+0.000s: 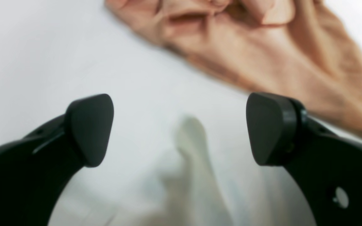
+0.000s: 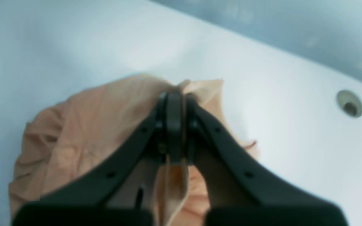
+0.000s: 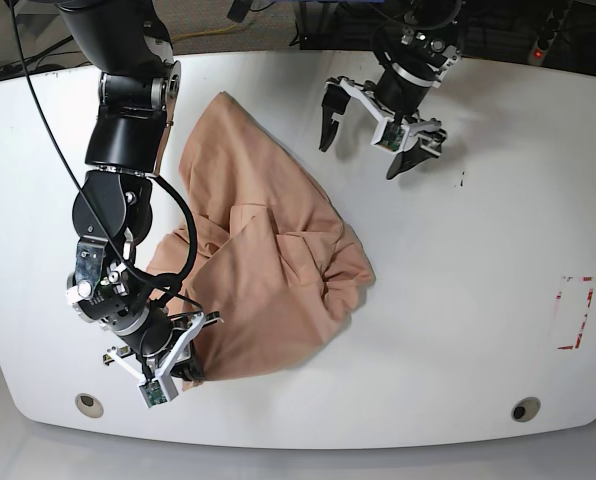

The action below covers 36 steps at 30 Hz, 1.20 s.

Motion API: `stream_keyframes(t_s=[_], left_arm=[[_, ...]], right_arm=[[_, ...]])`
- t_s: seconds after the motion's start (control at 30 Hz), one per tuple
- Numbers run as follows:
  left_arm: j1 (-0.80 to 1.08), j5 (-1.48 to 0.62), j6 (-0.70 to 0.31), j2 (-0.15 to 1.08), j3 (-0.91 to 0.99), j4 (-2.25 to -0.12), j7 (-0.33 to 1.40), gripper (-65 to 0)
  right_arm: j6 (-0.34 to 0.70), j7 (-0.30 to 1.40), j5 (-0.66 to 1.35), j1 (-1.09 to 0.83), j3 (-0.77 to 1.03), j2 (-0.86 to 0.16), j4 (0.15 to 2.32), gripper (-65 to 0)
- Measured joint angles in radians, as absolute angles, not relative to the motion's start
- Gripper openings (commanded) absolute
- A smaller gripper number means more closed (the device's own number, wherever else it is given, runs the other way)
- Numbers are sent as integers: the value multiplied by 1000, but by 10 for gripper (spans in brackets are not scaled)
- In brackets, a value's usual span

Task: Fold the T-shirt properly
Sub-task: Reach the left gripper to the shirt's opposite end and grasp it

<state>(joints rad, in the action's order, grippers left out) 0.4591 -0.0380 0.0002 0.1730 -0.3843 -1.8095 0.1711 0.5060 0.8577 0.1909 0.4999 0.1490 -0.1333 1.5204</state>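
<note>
The T-shirt lies in a crumpled heap on the white desk, left of centre in the base view, one long lobe running up toward the far edge and a bunched knot of folds near its right side. No sleeve or hem reads cleanly, so you're at the spreading-out stage, not folding yet. Your right claw sits at the near-left corner of the heap, jaws together and clamped on a pinch of the fabric; the right wrist view shows cloth squeezed between the closed tips and hanging down under them. Which part of the shirt that is, hem or sleeve, I can't tell. Your left claw hangs above bare desk at the far side, jaws wide apart, holding nothing, just beside the shirt's upper edge but not touching it; the left wrist view shows peach cloth ahead of the open tips. Next move, as I judge it: bring the left claw down onto an opposite edge or corner of the shirt, close on a single layer, then lift and pull the two grips apart so the cloth opens flat. Watch for grabbing several layers at the knot, which would keep it bunched.
</note>
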Motion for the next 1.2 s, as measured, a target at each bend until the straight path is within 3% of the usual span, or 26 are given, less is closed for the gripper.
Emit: stream_keyframes(t_s=[0.2, 0.73, 0.97, 1.07, 1.2], left_arm=[[342, -38, -1, 158, -482, -1748, 247, 0], [149, -30, -9, 128, -723, -1502, 242, -13], [84, -42, -7, 119, -727, -1421, 234, -174], [71, -50, -7, 120, -722, -1404, 218, -326], [72, -59, -19, 111, -636, -1405, 250, -624]], right_arm=[[505, 858, 190, 525, 148, -161, 1524, -650], [506, 858, 189, 516, 150, -175, 1523, -650], [506, 859, 188, 516, 151, -183, 1523, -650], [505, 858, 189, 516, 151, -183, 1523, -650], [506, 857, 189, 511, 151, -183, 1523, -650]])
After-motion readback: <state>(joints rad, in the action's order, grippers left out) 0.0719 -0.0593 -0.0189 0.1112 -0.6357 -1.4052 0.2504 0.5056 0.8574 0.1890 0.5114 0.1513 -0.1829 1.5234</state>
